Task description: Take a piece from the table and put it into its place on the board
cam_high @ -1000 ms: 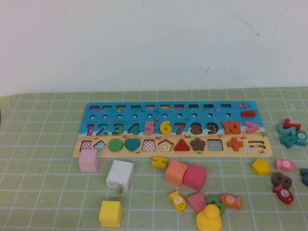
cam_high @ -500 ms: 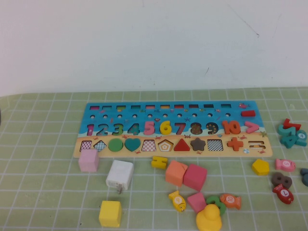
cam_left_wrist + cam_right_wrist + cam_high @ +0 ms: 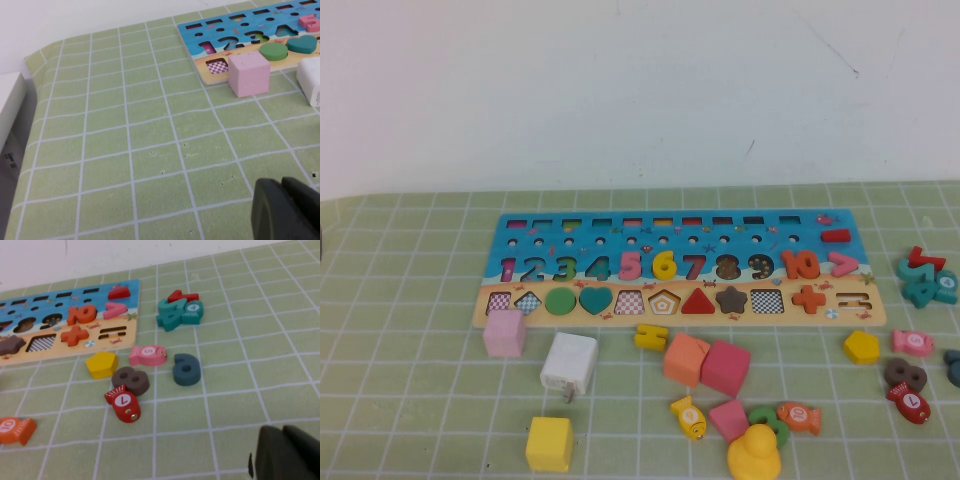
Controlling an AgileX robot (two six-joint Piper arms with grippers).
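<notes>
high view: piece in board

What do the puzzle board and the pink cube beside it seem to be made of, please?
The board looks like wood with a printed top: pale edge, cut-out recesses. The pink cube looks like matte painted wood, possibly foam. The left gripper and right gripper touch neither.
</notes>
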